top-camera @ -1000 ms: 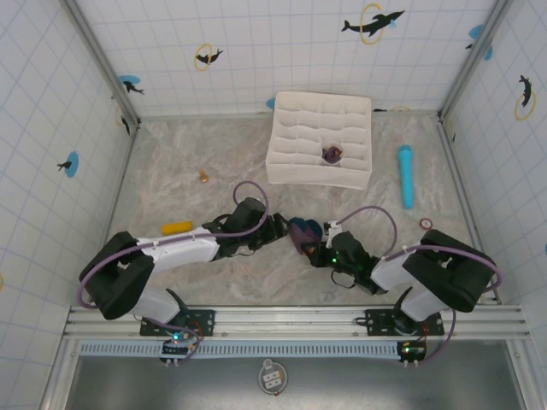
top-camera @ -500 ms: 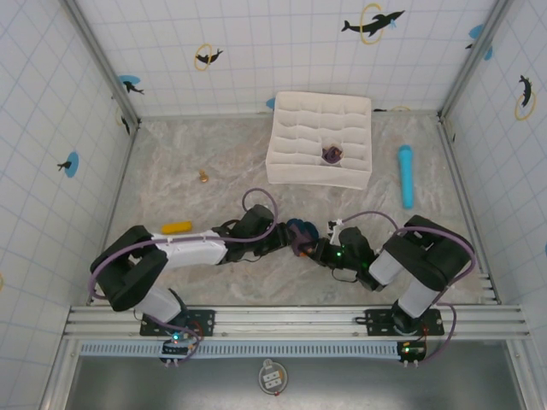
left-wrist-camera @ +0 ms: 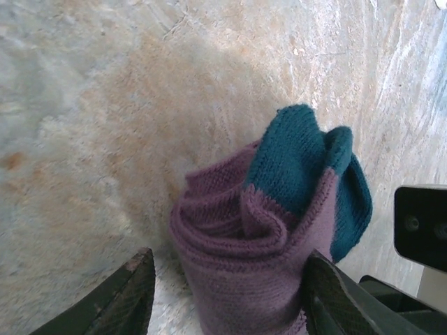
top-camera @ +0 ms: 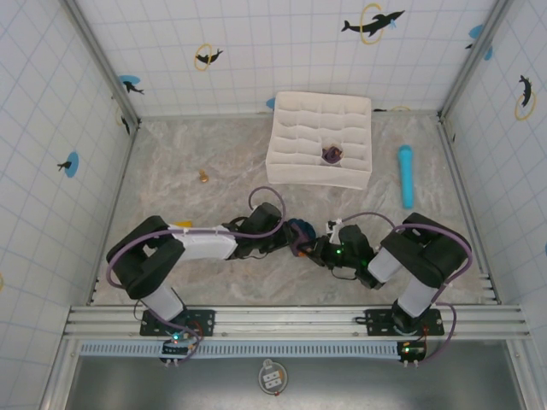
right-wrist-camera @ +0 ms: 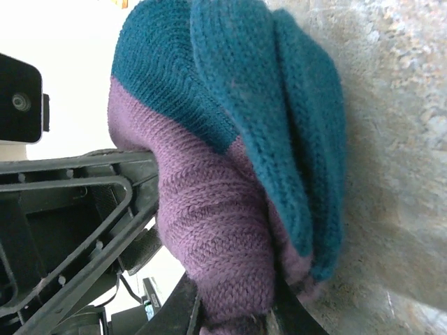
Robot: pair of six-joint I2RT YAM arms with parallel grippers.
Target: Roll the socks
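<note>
Top external view gives me the whole table point(top-camera: 188, 145): the socks point(top-camera: 301, 229) lie as one bundle on the marble surface in the near middle, between the two arms, whose tips meet there. The left end effector point(top-camera: 292, 243) comes to the bundle from the left and the right end effector point(top-camera: 309, 246) from the right, so the two wrists stand very close together and cover most of the bundle from above.

From the left wrist camera I see the bundle standing on the table, purple folds below and the dark teal part on top. The left fingers point(left-wrist-camera: 122, 300) stand one on each side of it. The finger on the right of this view touches the purple fabric and the other one is a little apart from it, so I call this end effector open around the socks, not clamped.

From the right wrist camera the low purple end of the bundle is pinched between the right fingers point(right-wrist-camera: 183, 310), so the right end effector is closed on the socks.

Farther back stands a white divided box point(top-camera: 295, 120) with a small purple bundle point(top-camera: 332, 155) in one compartment. A light blue cylinder point(top-camera: 405, 175) lies just right of the box, and a small orange thing point(top-camera: 204, 177) lies well to its left. All three are well apart from the arms.
</note>
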